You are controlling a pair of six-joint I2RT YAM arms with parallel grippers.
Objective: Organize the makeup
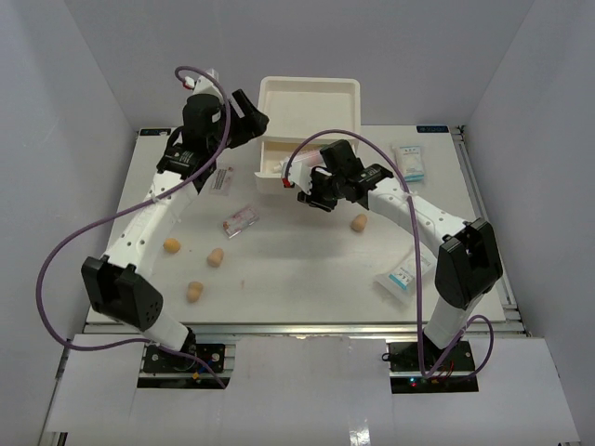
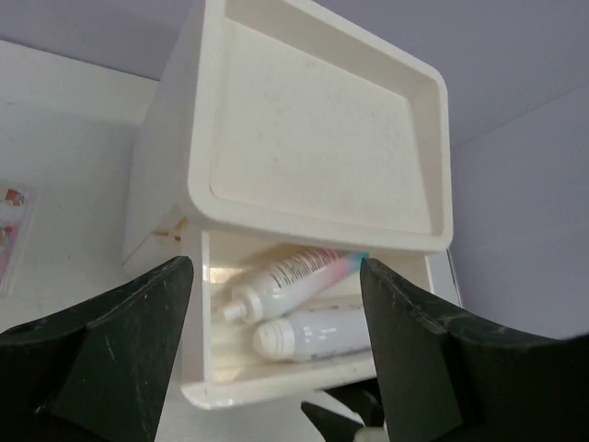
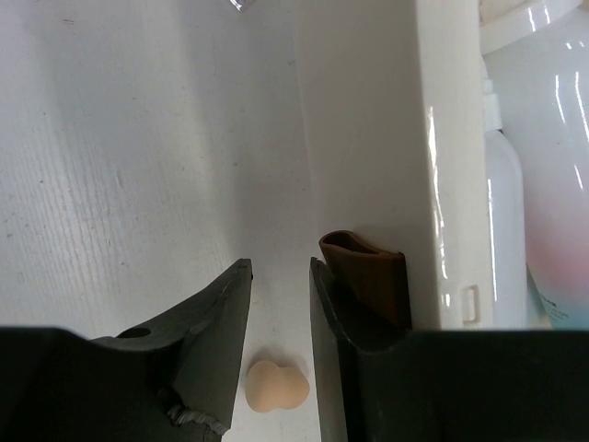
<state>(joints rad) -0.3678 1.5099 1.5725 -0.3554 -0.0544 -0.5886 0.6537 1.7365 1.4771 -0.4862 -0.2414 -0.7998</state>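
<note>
The white drawer box (image 1: 310,104) stands at the back, with one drawer (image 1: 271,170) pulled out. Two white bottles (image 2: 304,308) lie in that drawer. My left gripper (image 1: 253,119) is open and empty at the box's left side, facing the open drawer (image 2: 276,276). My right gripper (image 1: 310,197) is open a little and empty at the drawer front (image 3: 280,267), its right finger against the red-brown handle (image 3: 368,274). A tan sponge (image 3: 276,385) lies on the table below it. Several tan sponges (image 1: 215,257) lie on the table.
Clear packets with pink contents lie at the left of the box (image 1: 220,179) and mid-table (image 1: 240,221). White-blue sachets lie at back right (image 1: 409,163) and front right (image 1: 400,279). White walls enclose the table (image 1: 307,279).
</note>
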